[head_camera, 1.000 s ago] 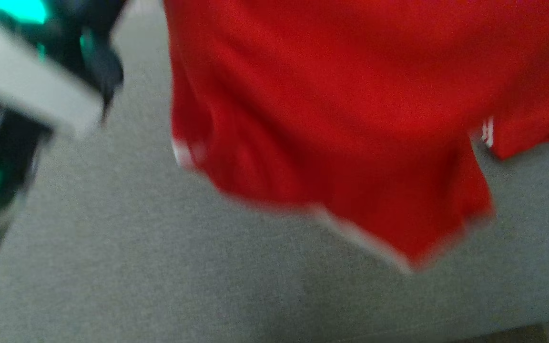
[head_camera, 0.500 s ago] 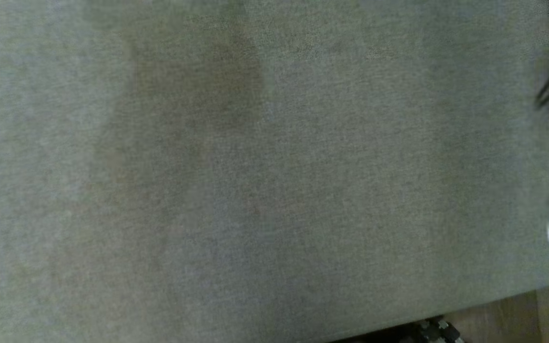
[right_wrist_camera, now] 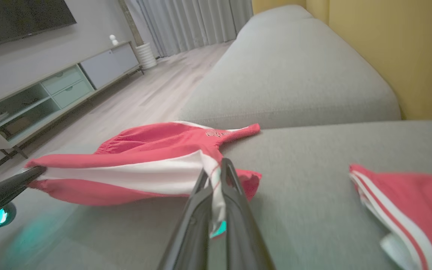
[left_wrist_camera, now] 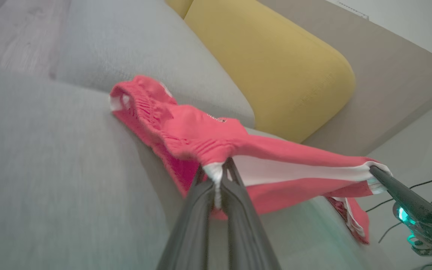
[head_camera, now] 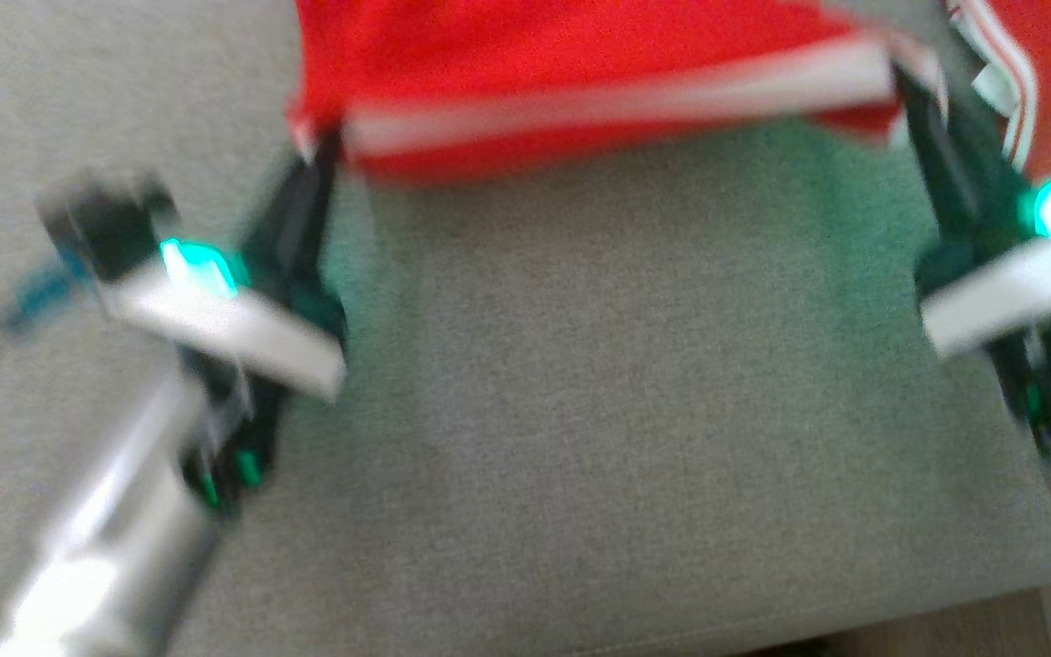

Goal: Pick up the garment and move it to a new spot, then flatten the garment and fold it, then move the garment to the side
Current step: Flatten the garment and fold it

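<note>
The garment (head_camera: 580, 55) is a pair of red shorts with a white side stripe, stretched low over the grey sofa seat (head_camera: 626, 411). My left gripper (head_camera: 325, 151) is shut on its left end. The left wrist view shows the fingers pinching a white-edged corner (left_wrist_camera: 216, 176) of the garment (left_wrist_camera: 201, 135). My right gripper (head_camera: 904, 78) is shut on the other end, and its wrist view shows white striped cloth clamped between the fingers (right_wrist_camera: 214, 168). The far part of the garment (right_wrist_camera: 144, 150) rests on the seat. The head view is blurred.
A second red piece with white stripes (right_wrist_camera: 414, 210) lies on the seat to the right. A yellow back cushion (left_wrist_camera: 276, 71) stands behind the seat. The seat's front edge and wooden floor (head_camera: 945, 630) are near. A TV cabinet (right_wrist_camera: 51, 97) stands across the room.
The head view has swung: first red cloth hung large in it, then it showed bare sofa. Now both grippers show holding the garment stretched at the top.
</note>
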Robot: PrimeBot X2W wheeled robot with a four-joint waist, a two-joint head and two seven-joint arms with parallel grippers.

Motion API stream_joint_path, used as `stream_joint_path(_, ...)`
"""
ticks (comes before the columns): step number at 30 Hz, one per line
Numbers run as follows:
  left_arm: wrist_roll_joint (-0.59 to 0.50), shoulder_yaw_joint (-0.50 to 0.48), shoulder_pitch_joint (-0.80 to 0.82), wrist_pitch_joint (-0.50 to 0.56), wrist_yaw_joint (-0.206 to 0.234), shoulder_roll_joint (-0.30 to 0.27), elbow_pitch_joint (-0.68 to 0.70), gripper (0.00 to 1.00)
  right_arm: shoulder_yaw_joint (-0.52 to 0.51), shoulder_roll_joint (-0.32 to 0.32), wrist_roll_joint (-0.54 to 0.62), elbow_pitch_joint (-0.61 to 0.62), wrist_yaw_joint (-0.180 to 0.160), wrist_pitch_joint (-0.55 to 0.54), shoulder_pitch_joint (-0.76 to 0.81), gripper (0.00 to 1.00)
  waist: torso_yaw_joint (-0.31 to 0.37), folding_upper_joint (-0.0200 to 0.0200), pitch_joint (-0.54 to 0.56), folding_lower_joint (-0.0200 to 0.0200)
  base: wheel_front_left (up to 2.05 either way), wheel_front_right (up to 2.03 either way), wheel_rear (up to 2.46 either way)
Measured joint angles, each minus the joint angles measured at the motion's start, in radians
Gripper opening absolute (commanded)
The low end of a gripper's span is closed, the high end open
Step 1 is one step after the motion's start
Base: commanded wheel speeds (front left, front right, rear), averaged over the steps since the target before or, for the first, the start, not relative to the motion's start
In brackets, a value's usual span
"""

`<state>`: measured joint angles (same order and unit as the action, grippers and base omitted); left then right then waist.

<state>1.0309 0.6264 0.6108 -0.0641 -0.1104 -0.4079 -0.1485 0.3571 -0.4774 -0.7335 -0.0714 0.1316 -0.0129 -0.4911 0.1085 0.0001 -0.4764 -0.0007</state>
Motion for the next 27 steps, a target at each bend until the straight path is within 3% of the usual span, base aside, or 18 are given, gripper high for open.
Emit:
stream_joint_path(5,0.018,0.05,-0.303,-0.053,0.062,-0.034,0.162,0.0,-0.037,-0.086,-0.021,0.14,0.0,-0.086,0.322,0.0,-0.025,0.0,0.112,0.0001,0.0,0.0,0.0)
stream_joint_path(12,0.044,0.119,-0.607,-0.097,0.127,-0.065,0.371,0.0,-0.169,-0.103,-0.081,0.378,0.0,-0.257,0.767,0.0,-0.07,0.0,0.221,0.0001,0.0,0.0,0.0)
stream_joint_path(16,0.044,0.129,-0.674,-0.102,0.143,-0.088,0.437,0.0,-0.244,-0.102,-0.092,0.444,0.0,-0.306,0.896,0.0,-0.092,0.0,0.234,0.0005,0.0,0.0,0.0)
stream_joint_path(20,0.091,0.119,-0.676,-0.104,0.142,-0.087,0.493,0.0,-0.285,-0.1,-0.104,0.502,0.0,-0.352,0.858,0.0,-0.105,0.0,0.238,0.0006,0.0,0.0,0.0)
stream_joint_path(27,0.161,0.096,-0.548,-0.022,0.137,-0.064,0.522,0.0,-0.261,-0.099,-0.145,0.456,0.0,-0.454,0.563,0.0,-0.138,0.0,0.214,0.0007,0.0,0.0,0.0)
